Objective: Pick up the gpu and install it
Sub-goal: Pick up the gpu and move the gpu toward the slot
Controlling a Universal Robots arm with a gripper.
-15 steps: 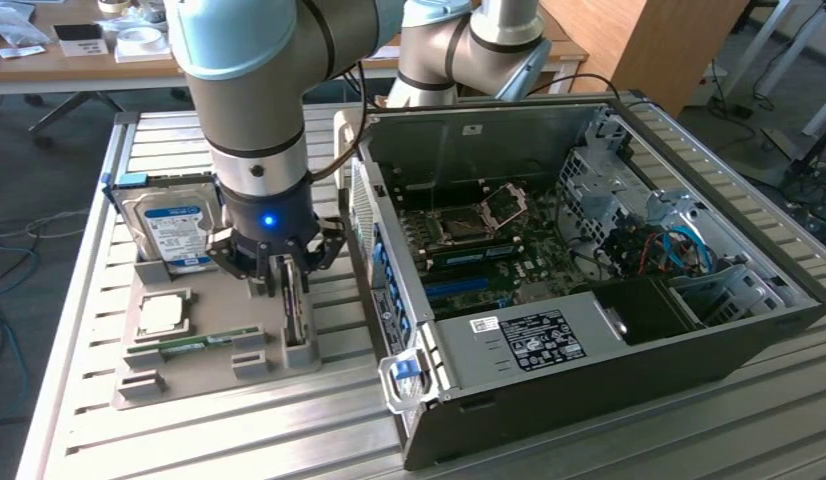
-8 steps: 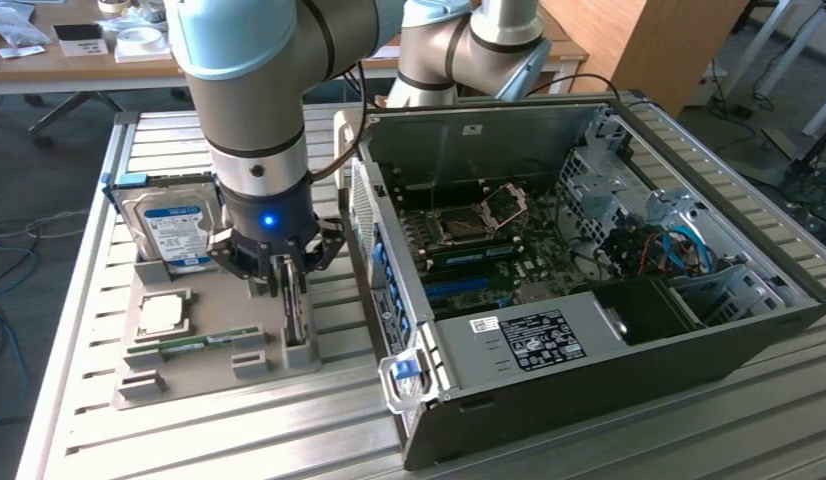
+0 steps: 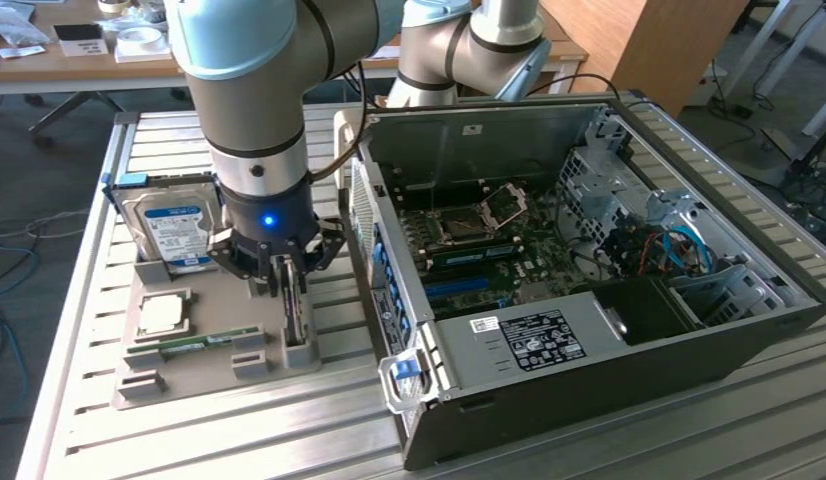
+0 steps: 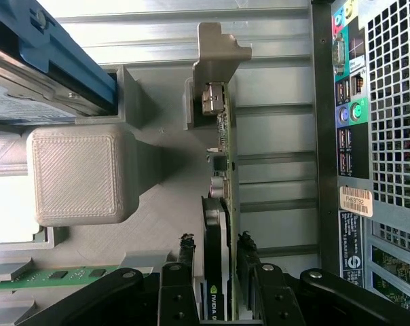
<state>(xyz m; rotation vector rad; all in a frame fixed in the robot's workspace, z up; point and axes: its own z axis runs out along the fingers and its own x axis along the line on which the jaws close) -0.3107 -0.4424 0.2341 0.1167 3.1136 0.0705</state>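
The gpu (image 3: 297,305) stands on its edge in a slot of the grey holder tray (image 3: 186,385), to the exterior view's left of the open computer case (image 3: 587,300). In the wrist view the gpu (image 4: 223,163) appears edge-on: green board, black cooler, silvery end bracket (image 4: 215,61). My gripper (image 3: 285,272) is lowered over the card. My gripper (image 4: 216,252) straddles the cooler end, one of its black fingers (image 4: 185,261) on each side, and it is closed on the card and holds it.
On the tray are the silver hard drive (image 3: 173,225) in a blue frame, a CPU (image 3: 162,313) and a RAM stick (image 3: 200,345). A grey tray post (image 4: 76,173) rises beside the card. The case's rear port panel (image 4: 381,136) is close by; its motherboard (image 3: 493,250) lies exposed.
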